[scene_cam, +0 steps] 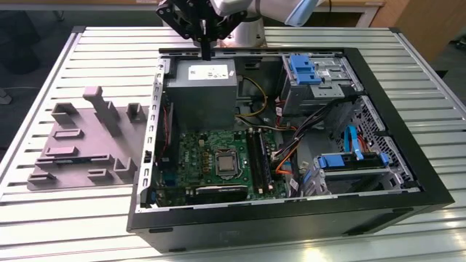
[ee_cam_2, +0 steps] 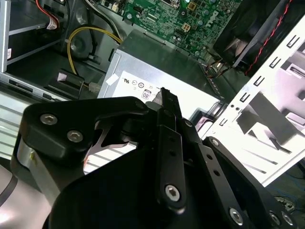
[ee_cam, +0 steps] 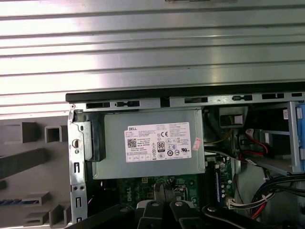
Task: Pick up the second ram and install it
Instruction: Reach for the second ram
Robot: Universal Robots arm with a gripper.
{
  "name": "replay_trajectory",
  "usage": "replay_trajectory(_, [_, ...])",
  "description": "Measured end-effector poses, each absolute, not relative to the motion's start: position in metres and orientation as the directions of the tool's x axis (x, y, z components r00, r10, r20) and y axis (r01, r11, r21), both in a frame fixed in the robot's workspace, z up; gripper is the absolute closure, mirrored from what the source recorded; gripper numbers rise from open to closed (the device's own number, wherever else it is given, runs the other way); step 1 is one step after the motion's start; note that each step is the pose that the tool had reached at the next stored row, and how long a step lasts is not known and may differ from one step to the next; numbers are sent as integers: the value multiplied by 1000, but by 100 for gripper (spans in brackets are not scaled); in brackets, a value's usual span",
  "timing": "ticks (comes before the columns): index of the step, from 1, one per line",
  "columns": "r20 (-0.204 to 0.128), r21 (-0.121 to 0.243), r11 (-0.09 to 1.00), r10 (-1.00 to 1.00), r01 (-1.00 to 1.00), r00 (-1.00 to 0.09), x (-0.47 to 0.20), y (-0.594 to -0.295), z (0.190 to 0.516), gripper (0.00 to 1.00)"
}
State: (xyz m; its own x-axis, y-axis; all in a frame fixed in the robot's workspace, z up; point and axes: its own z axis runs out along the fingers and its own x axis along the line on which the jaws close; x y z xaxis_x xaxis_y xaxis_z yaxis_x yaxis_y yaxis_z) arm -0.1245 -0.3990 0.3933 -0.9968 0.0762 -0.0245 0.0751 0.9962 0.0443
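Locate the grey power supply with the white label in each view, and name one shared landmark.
Exterior view: the power supply sits at the far end of the computer case, below the gripper.
Second wrist view: the power supply lies just beyond the gripper, beside the green motherboard.
First wrist view: the power supply lies between the case rim and the motherboard, label facing the camera.
Shared landmark: the green motherboard.

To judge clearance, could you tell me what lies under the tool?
Under the tool sits the grey power supply, label up; whatever lies beneath that is covered.
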Motion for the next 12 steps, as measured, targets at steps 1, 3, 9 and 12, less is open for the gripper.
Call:
replay_trajectory(1, [-24, 44, 996, 76, 75, -997, -125, -399, 393, 89])
replay_trajectory(3, [-24, 44, 996, 76, 75, -997, -125, -399, 393, 89])
replay_trajectory(9, [-24, 44, 996, 76, 75, -997, -127, -399, 393, 89])
replay_trajectory(12, [-24, 44, 996, 76, 75, -997, -128, -399, 393, 89])
